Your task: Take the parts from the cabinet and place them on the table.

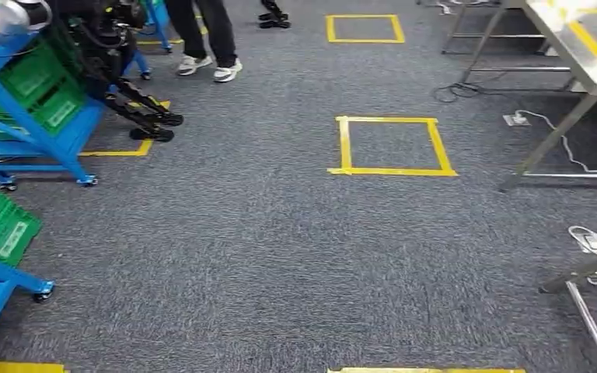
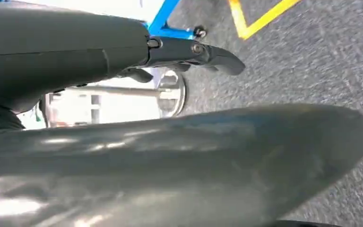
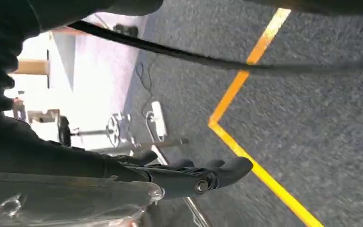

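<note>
The blue cabinet (image 1: 39, 132) with green bins (image 1: 43, 85) stands at the left of the head view, and the steel table (image 1: 591, 74) at the right. In the right wrist view my right hand (image 3: 189, 177) hangs over the carpet; its dark fingers (image 3: 217, 171) lie along a part wrapped in clear plastic (image 3: 71, 201), and the hand holds nothing. In the left wrist view my left hand (image 2: 179, 94) also hangs above the floor. Its dark fingers (image 2: 194, 51) are straight and apart from the thick grey thumb (image 2: 194, 161), with nothing between them.
Yellow tape squares (image 1: 392, 145) mark the grey carpet between cabinet and table. A person's legs and shoes (image 1: 210, 68) stand at the back left beside dark machine legs (image 1: 144, 113). Power strips (image 1: 591, 241) and cables lie under the table. A second blue rack (image 1: 0, 233) is near left.
</note>
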{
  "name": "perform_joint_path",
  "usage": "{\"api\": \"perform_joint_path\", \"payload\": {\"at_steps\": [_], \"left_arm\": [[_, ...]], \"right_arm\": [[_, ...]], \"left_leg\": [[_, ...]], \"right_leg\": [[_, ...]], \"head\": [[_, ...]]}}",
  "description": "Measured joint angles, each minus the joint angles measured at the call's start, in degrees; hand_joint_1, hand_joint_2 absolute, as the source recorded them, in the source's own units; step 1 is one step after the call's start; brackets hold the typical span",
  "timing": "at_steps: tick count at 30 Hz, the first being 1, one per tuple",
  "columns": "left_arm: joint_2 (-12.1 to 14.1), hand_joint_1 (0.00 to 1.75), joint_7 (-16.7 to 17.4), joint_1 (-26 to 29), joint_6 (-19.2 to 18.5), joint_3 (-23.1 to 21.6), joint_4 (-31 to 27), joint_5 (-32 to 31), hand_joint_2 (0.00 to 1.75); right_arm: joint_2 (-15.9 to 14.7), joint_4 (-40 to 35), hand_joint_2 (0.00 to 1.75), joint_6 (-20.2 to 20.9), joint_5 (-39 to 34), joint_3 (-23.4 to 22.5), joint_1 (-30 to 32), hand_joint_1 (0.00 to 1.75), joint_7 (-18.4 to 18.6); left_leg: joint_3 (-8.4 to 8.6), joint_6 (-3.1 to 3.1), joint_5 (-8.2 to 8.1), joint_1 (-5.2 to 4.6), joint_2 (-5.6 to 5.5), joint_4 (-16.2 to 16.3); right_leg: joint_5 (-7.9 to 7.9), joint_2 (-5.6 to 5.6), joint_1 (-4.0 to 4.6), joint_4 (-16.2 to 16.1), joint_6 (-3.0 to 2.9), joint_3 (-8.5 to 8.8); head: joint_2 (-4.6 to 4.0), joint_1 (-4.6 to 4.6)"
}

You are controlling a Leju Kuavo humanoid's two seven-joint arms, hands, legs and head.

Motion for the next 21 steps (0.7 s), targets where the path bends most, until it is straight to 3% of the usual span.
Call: {"api": "perform_joint_path", "payload": {"at_steps": [1, 3, 4, 5, 6, 7, 9, 10, 12, 13, 14, 15, 16, 19, 20, 21], "left_arm": [[0.0, 0.00, 0.0, 0.0, 0.1, 0.0, 0.0, 0.0, 0.00], [0.1, 0.00, 0.0, 0.3, 0.2, 0.1, 0.0, 0.0, 0.00], [0.1, 0.00, 0.0, 0.4, 0.2, 0.1, 0.0, 0.1, 0.00], [0.1, 0.00, 0.1, 0.5, 0.3, 0.2, 0.1, 0.2, 0.00], [0.1, 0.00, 0.2, 0.4, 0.3, 0.2, 0.1, 0.2, 0.00], [0.1, 0.00, 0.2, 0.3, 0.3, 0.2, 0.1, 0.2, 0.00], [0.1, 0.00, 0.4, 0.2, 0.4, 0.2, 0.1, 0.2, 0.00], [0.0, 0.00, 0.4, 0.3, 0.4, 0.2, 0.1, 0.4, 0.00], [0.0, 0.00, 0.5, 0.5, 0.6, 0.5, 0.1, 0.4, 0.00], [0.0, 0.00, 0.5, 0.4, 0.7, 0.8, 0.1, 0.4, 0.00], [0.0, 0.00, 0.5, 0.4, 0.7, 0.9, 0.1, 0.4, 0.00], [0.0, 0.00, 0.5, 0.2, 0.8, 0.9, 0.1, 0.3, 0.00], [0.0, 0.00, 0.5, -0.1, 0.9, 1.0, 0.0, 0.3, 0.00], [0.1, 0.00, 0.6, 0.2, 1.2, 1.1, 0.1, 0.2, 0.00], [0.1, 0.00, 0.6, 0.3, 1.2, 1.1, 0.1, 0.2, 0.00], [0.1, 0.00, 0.7, 0.3, 1.3, 1.1, 0.1, 0.2, 0.00]], "right_arm": [[0.0, 0.0, 1.75, 0.0, 0.0, 0.0, 0.0, 0.00, 0.2], [0.0, 0.0, 1.75, 0.0, 0.0, 0.0, -0.1, 0.00, 0.4], [0.0, 0.0, 1.75, 0.0, 0.0, 0.0, -0.1, 0.00, 0.4], [0.1, 0.0, 1.75, -0.1, 0.0, 0.0, -0.1, 0.00, 0.5], [0.1, 0.0, 1.75, -0.1, 0.0, 0.0, -0.1, 0.00, 0.5], [0.1, 0.0, 1.75, -0.1, 0.0, 0.0, -0.1, 0.00, 0.5], [0.1, 0.0, 1.75, -0.5, 0.0, 0.0, 0.2, 0.00, 0.5], [0.1, 0.0, 1.75, -0.8, 0.0, 0.0, 0.2, 0.00, 0.5], [0.1, 0.0, 1.75, -0.9, 0.0, 0.0, 0.1, 0.00, 0.4], [0.1, 0.0, 1.75, -0.9, 0.0, 0.0, 0.0, 0.00, 0.4], [0.2, 0.0, 1.75, -0.9, 0.0, 0.0, 0.0, 0.00, 0.4], [0.2, 0.0, 1.75, -0.9, 0.0, 0.0, 0.0, 0.00, 0.4], [0.2, 0.0, 1.75, -0.9, 0.0, 0.0, 0.1, 0.00, 0.4], [0.2, 0.0, 1.75, -1.0, 0.0, 0.0, -0.2, 0.00, 0.8], [0.2, 0.0, 1.75, -1.0, 0.0, 0.0, -0.3, 0.00, 0.9], [0.2, 0.0, 1.75, -1.1, 0.0, 0.0, -0.2, 0.00, 0.9]], "left_leg": [[-0.22, -0.30, 0.25, 0.06, -0.46, -0.1], [-0.32, -1.06, 0.78, 0.44, -1.16, -0.7], [-0.44, -1.37, 0.83, 0.50, -1.55, -0.8], [-0.50, -1.53, 0.28, 0.43, -0.23, -0.3], [-1.59, -1.71, -1.54, 0.20, 2.04, 1.8], [-3.62, -1.86, -3.98, 0.22, 3.09, 6.0], [-7.71, -1.97, -7.55, 0.24, 3.82, 14.5], [-8.73, -1.95, -7.77, 0.24, 3.87, 16.5], [-6.73, -1.72, -4.43, 0.20, 4.01, 12.9], [-4.22, -1.45, -1.98, 0.12, 4.60, 8.4], [-1.68, -1.11, -0.14, -0.12, 6.48, 4.0], [0.05, -0.86, 0.09, -0.60, 9.90, 0.9], [0.33, -0.49, -0.42, -0.82, 9.40, -0.5], [-0.12, 0.32, -0.17, -0.80, 7.33, -0.5], [0.34, 0.70, 0.17, -0.25, 6.67, -0.9], [0.37, 0.97, 0.21, -0.17, 6.22, -1.0]], "right_leg": [[0.23, -0.58, 0.07, 0.2, -0.80, 0.10], [0.37, -1.20, 0.59, 0.3, -1.64, 0.01], [0.67, -1.82, 0.40, 0.0, -2.16, 0.05], [0.81, -2.42, 0.32, -0.2, -2.57, 0.14], [0.82, -2.89, 0.36, -0.2, -2.92, 0.12], [0.79, -3.57, 0.53, -0.2, -3.17, 0.03], [0.67, -5.14, 0.82, -0.2, -3.37, -0.08], [0.64, -5.87, 0.91, -0.2, -3.42, -0.09], [0.54, -7.19, 1.05, -0.2, -3.47, 0.05], [0.46, -7.87, 1.06, -0.2, -3.43, 0.22], [0.34, -8.37, 1.08, -0.2, -3.26, 0.43], [0.10, -8.90, 1.46, -0.1, -2.90, 0.56], [-0.20, -9.47, 1.70, 0.1, -2.55, 0.44], [-0.22, -11.73, 1.78, -0.5, -1.85, 1.21], [-0.62, -10.44, 1.42, -0.2, -1.28, 0.99], [-1.85, -7.30, 1.41, 1.6, -0.93, 0.46]], "head": [[0.00, -0.15], [0.00, -0.09], [0.00, -0.06], [0.00, -0.13], [0.00, -0.65], [0.00, -0.87], [0.00, -0.85], [0.00, -0.87], [0.00, -0.87], [0.00, -0.87], [0.00, -0.87], [0.00, -0.96], [0.00, -1.27], [0.00, -1.00], [0.00, -1.14], [0.00, -0.74]]}}
